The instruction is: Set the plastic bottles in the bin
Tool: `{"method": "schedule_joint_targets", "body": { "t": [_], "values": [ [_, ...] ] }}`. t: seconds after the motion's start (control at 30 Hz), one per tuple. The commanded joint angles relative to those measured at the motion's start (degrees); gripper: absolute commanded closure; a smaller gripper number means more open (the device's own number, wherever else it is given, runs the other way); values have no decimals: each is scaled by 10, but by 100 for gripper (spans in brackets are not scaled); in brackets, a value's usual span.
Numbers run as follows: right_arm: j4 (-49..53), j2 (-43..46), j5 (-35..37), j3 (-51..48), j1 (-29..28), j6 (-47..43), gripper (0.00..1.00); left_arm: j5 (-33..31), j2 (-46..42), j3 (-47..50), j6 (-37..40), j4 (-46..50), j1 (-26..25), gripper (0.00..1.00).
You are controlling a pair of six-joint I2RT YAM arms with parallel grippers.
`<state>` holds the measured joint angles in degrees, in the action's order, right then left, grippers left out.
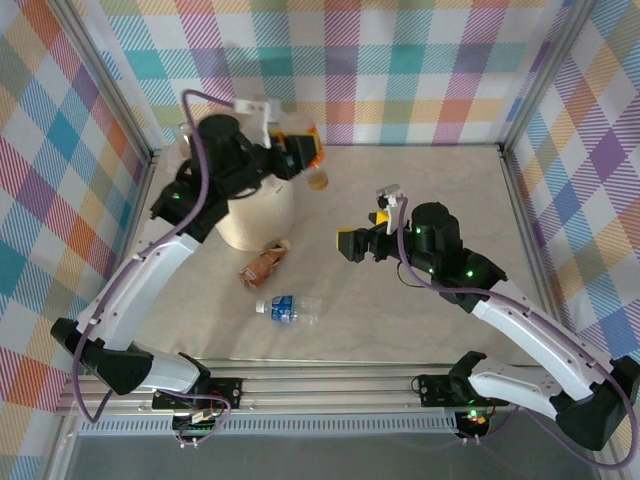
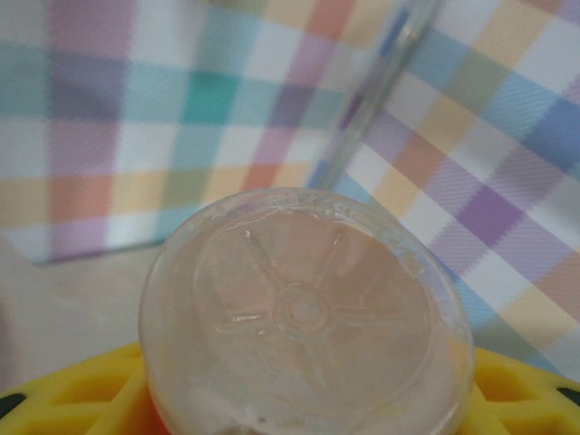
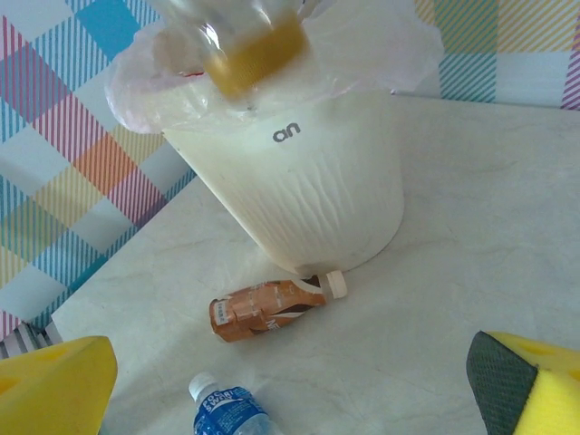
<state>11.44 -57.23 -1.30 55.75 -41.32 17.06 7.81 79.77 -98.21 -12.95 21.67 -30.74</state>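
My left gripper is shut on a clear plastic bottle with an amber cap, held in the air by the far right rim of the cream bin. In the left wrist view the bottle's round base sits between the yellow fingers. In the right wrist view that bottle hangs over the bag-lined bin. A crushed brown-labelled bottle lies against the bin's foot. A blue-labelled bottle lies nearer. My right gripper hovers open and empty right of them.
Checked cloth walls on metal posts close in the pale table on three sides. The arms' mounting rail runs along the near edge. Bare tabletop lies right of the bin and behind my right gripper.
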Motion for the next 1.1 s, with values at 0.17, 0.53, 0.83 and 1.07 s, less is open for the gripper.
{"method": "schedule_joint_targets", "body": {
  "t": [0.17, 0.53, 0.83, 1.07],
  "values": [
    [14, 16, 40, 1, -3, -7, 0, -61, 13, -114, 83, 134, 113, 56],
    [19, 2, 40, 2, -3, 0, 0, -53, 98, -213, 130, 244, 219, 56],
    [27, 4, 51, 1, -3, 3, 0, -35, 175, -267, 148, 311, 241, 54],
    [30, 1, 58, 1, -3, 5, 0, -28, 250, -331, 155, 370, 252, 51]
  ]
}}
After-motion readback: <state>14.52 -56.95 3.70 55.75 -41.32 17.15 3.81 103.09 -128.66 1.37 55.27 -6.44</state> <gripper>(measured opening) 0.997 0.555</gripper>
